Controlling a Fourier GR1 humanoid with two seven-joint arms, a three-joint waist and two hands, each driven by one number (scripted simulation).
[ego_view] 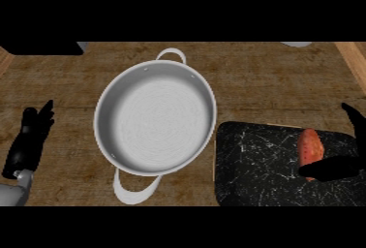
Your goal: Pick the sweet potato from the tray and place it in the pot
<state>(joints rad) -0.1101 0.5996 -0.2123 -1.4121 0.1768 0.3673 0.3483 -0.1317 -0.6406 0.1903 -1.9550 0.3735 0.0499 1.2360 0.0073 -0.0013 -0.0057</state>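
— Wooden desk all round, grain running across it, and the work is down at its right edge. See the right hand?

— Yes. Its fingers are spread wide, one dark part above and one crossing the lower end of the sweet potato. Nothing is curled round it that I can see. Whether that lower part touches it, I cannot tell.

— So the grasp is the step in hand, I'd judge. How would you do it well?

— Straddle the middle, not the end. It is long and tapered, lying lengthwise up the view, so a pinch near the tip would likely let it swing. Close across its narrow width, then lift straight up before going left.

— Where does it lie?

— On the black marbled tray, toward the right side, and it's the only thing I can see there. The tray's right part runs out of view.

— And the pot?

— Close against the tray's left edge, mid-desk. It is wide, shallow and pale, with a loop handle at each end. Nothing is in it. The wall is low, so I'd guess the carry needs little height. Aim for the centre.

— The other one?

— The left hand rests at the left edge, fingers straight and pointing up, apart from the pot.
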